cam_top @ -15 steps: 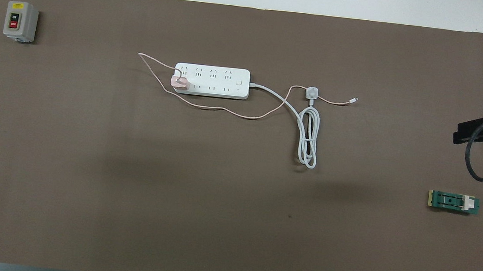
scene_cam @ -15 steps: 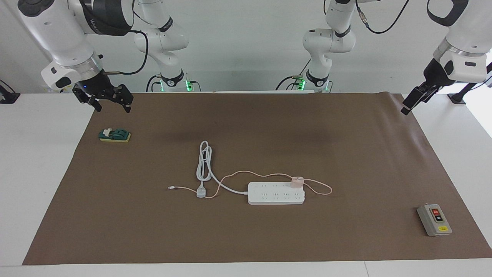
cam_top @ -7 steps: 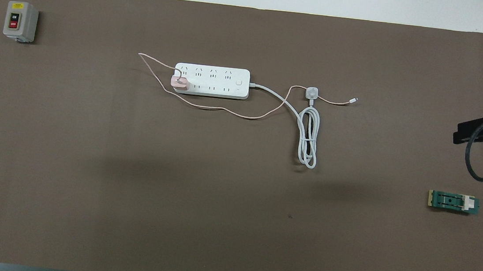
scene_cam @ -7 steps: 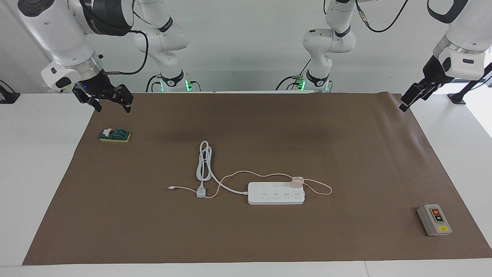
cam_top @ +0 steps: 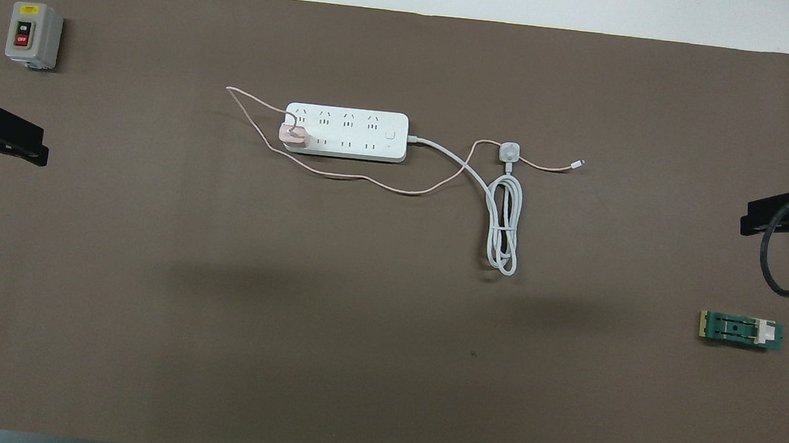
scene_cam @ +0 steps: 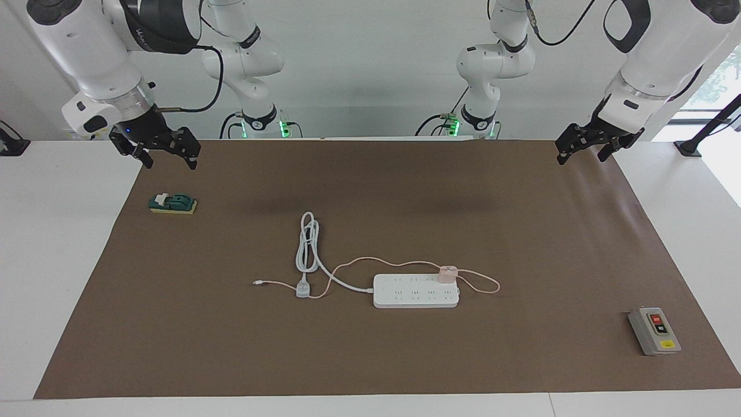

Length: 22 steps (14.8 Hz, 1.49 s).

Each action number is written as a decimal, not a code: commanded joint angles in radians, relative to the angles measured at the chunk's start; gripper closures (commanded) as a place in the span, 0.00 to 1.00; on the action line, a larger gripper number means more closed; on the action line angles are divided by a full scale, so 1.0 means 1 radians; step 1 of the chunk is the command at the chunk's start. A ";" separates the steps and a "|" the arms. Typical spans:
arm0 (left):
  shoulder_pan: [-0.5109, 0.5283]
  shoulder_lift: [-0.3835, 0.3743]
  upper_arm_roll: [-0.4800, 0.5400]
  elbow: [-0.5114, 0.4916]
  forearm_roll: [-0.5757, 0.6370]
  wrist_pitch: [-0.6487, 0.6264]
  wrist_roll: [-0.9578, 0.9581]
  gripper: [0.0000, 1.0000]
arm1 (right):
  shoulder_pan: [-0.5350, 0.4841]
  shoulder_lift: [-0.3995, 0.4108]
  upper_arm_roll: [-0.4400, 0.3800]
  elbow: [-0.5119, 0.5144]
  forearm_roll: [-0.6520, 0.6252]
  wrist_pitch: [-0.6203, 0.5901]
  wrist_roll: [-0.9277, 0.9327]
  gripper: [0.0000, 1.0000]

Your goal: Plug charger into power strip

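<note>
A: What surface is shown?
B: A white table (scene_cam: 58,243) is shown, covered over most of its top by a brown mat (scene_cam: 370,359). A pale wall is seen above it, with the two arm bases mounted at the table's edge.

A: Where is the power strip located?
B: The power strip (scene_cam: 415,291) is laid flat near the middle of the mat, lengthwise along the table. Its thick grey-white cord (scene_cam: 307,243) is led off toward the right arm's end and folded into a long loop, ending in a three-pin plug (scene_cam: 303,288).

A: And the charger?
B: The charger (scene_cam: 447,273) is seated upright on the strip, at the end toward the left arm, in the socket row nearer to the robots. Its thin pink cable (cam_top: 369,181) is looped out past that end and trailed along the mat, crossing the thick cord; its small connector is left lying near the three-pin plug.

A: How are the grippers depicted?
B: The right gripper (scene_cam: 168,155) is held in the air over the mat's corner, fingers spread, nothing grasped. The left gripper (scene_cam: 583,152) is raised over the mat's edge at its own end, fingers likewise apart and empty.

A: What else is recorded?
B: A green switch block (scene_cam: 172,204) is placed on the mat close to the right gripper, and a grey button box (scene_cam: 654,331) at the left arm's end, farther from the robots than the strip.
</note>
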 commanded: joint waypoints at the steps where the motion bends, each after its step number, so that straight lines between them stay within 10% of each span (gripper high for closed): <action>1: -0.007 -0.042 -0.015 -0.052 0.008 0.031 0.023 0.00 | -0.015 -0.008 0.010 -0.002 0.008 -0.015 -0.021 0.00; 22: -0.007 -0.036 -0.031 -0.036 -0.004 0.007 0.002 0.00 | -0.015 -0.008 0.010 -0.002 0.008 -0.015 -0.021 0.00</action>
